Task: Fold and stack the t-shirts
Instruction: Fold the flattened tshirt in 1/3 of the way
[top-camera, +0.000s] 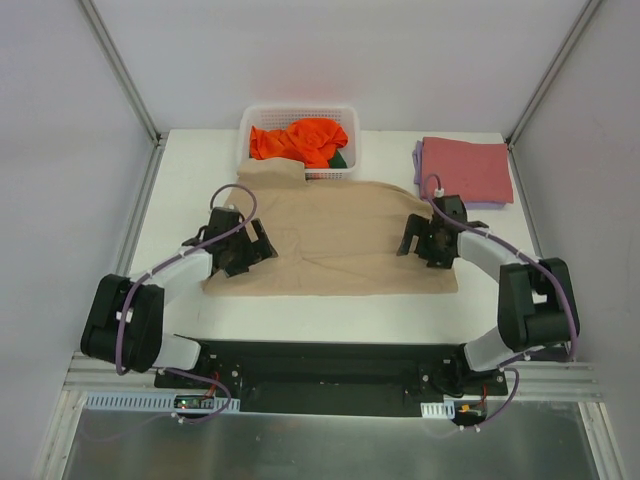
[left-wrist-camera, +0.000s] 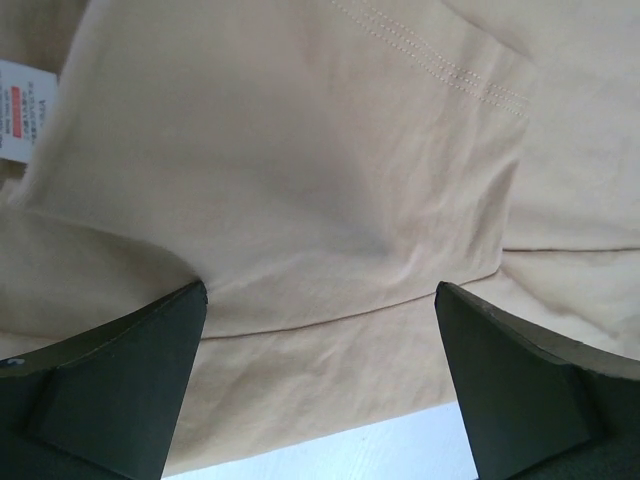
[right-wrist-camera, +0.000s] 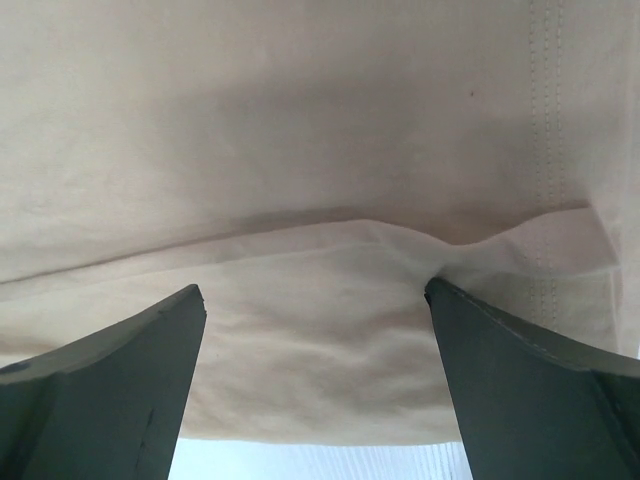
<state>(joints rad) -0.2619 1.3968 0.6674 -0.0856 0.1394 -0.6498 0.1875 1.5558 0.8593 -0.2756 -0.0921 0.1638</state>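
Note:
The beige t-shirt (top-camera: 335, 235) lies spread flat in the middle of the white table. My left gripper (top-camera: 243, 250) is open, low over the shirt's left side. In the left wrist view its dark fingers (left-wrist-camera: 110, 390) straddle beige cloth (left-wrist-camera: 300, 200) with a fold line and a white label at the left. My right gripper (top-camera: 420, 240) is open over the shirt's right side. The right wrist view shows beige cloth (right-wrist-camera: 300, 150) between its fingers (right-wrist-camera: 530, 390), one fingertip touching a wrinkle. The orange t-shirt (top-camera: 305, 140) and a bit of the dark green one (top-camera: 340, 159) lie in the basket. The folded dusty-pink shirt (top-camera: 468, 168) sits on the lavender one (top-camera: 418, 160) at the back right.
The white lattice basket (top-camera: 300, 116) stands at the back centre, its front wall touching the beige shirt's top edge. Grey walls and metal posts enclose the table on three sides. The arm bases sit on a black plate (top-camera: 320, 375) at the near edge.

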